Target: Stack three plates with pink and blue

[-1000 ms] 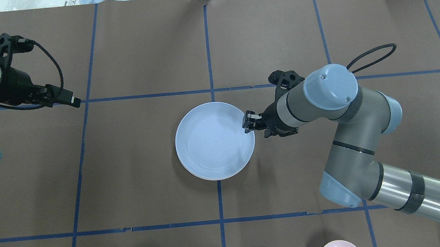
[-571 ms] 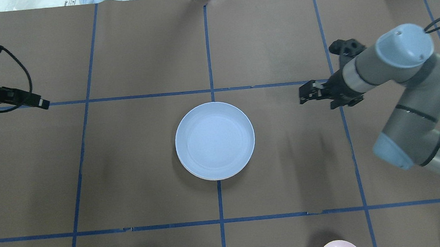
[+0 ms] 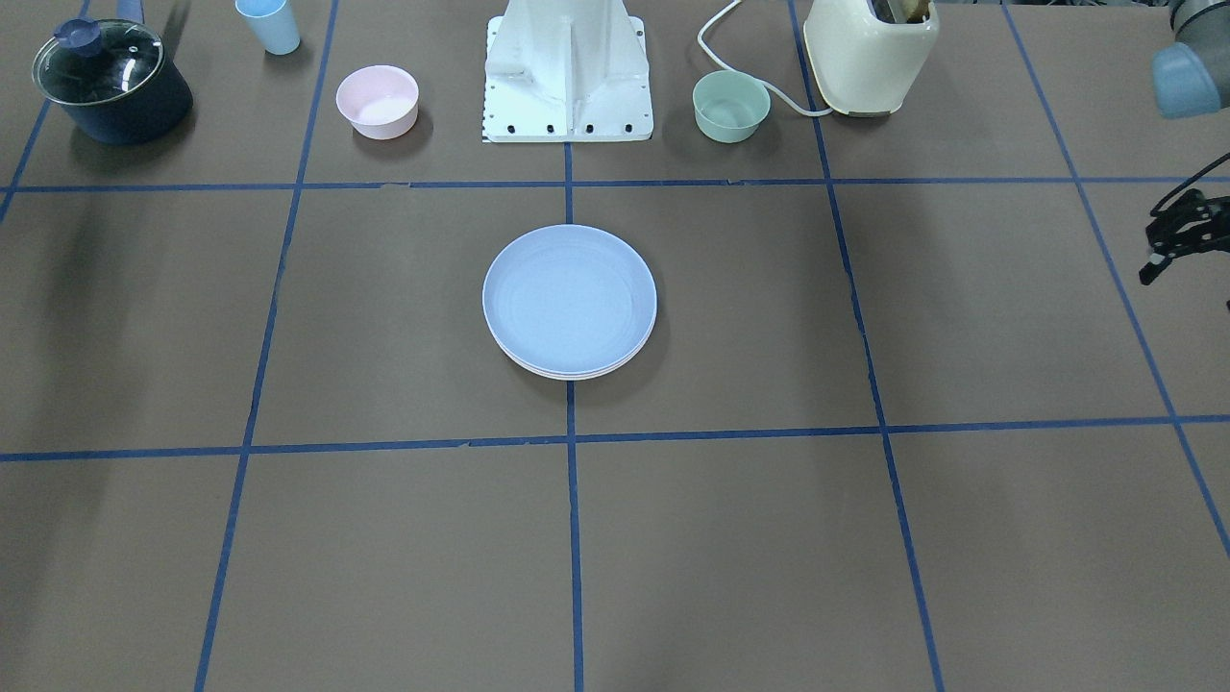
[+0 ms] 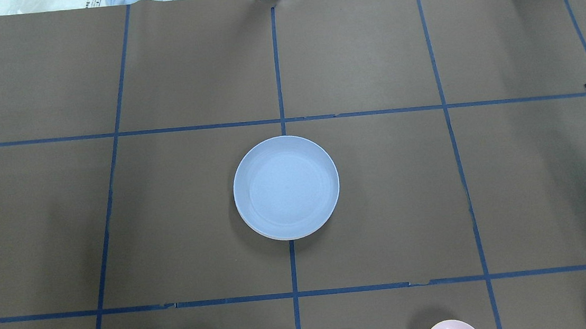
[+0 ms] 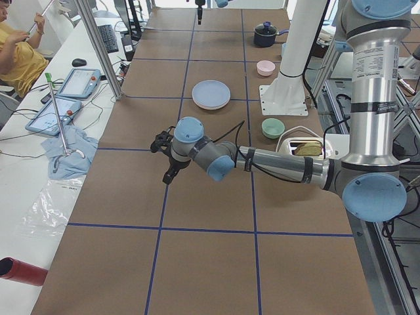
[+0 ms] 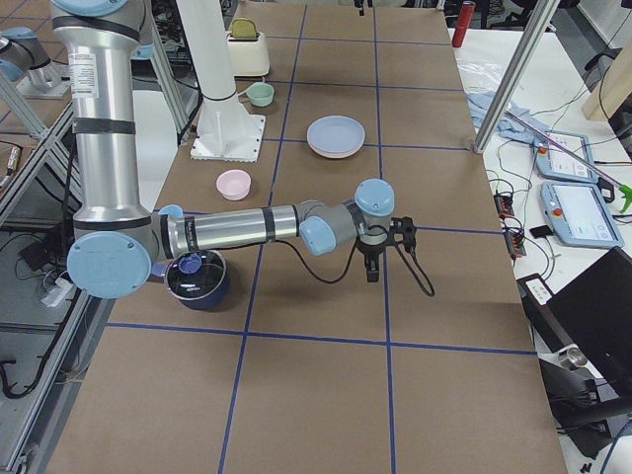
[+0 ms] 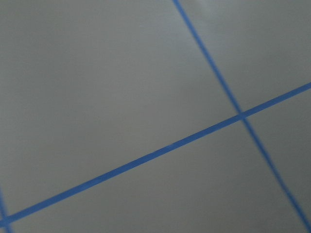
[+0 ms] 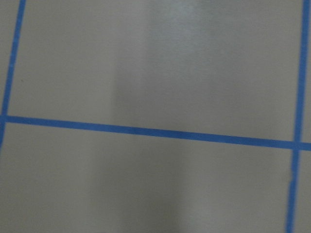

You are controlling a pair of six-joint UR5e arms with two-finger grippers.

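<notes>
plates (image 3: pixel 569 301) lie stacked at desk (image 3: pixel 384 538) centre, blue on top, paler rims beneath. left pincer (image 5: pixel 169 174) and right pincer (image 6: pixel 372 269) stand well apart on opposite sides, neither clearly nearer. both are wide open.
</notes>
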